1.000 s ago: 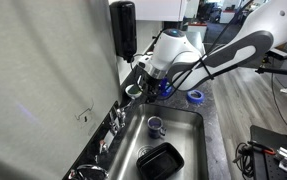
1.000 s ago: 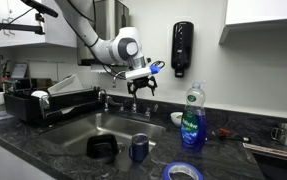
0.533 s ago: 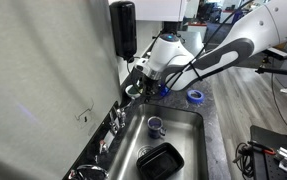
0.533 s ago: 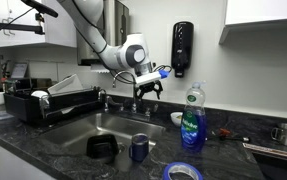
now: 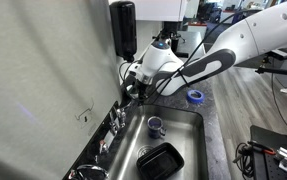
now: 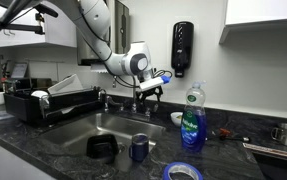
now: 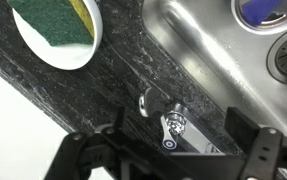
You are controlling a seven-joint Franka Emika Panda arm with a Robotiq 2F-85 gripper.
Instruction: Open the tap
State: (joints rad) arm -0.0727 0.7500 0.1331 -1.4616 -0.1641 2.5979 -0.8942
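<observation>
The tap is a small chrome faucet on the sink's back edge, seen in both exterior views [image 5: 115, 122] [image 6: 118, 101]. In the wrist view one of its small chrome handles [image 7: 173, 126] lies on the dark counter just behind the sink rim. My gripper [image 7: 168, 152] is open, its two black fingers standing apart on either side of that handle without touching it. In both exterior views the gripper [image 5: 133, 92] [image 6: 144, 94] hangs just above the tap's end nearest the soap bottle.
The steel sink [image 6: 83, 128] holds a blue-grey mug [image 6: 139, 148] and a black container [image 6: 103, 148]. A white bowl with a sponge [image 7: 58, 30], a soap bottle [image 6: 191, 120] and a blue tape roll [image 6: 183, 172] are on the counter. A black dispenser [image 6: 183, 48] hangs on the wall.
The gripper has moved lower and closer to the wall, coming down over the tap handle. Nothing else has moved.
</observation>
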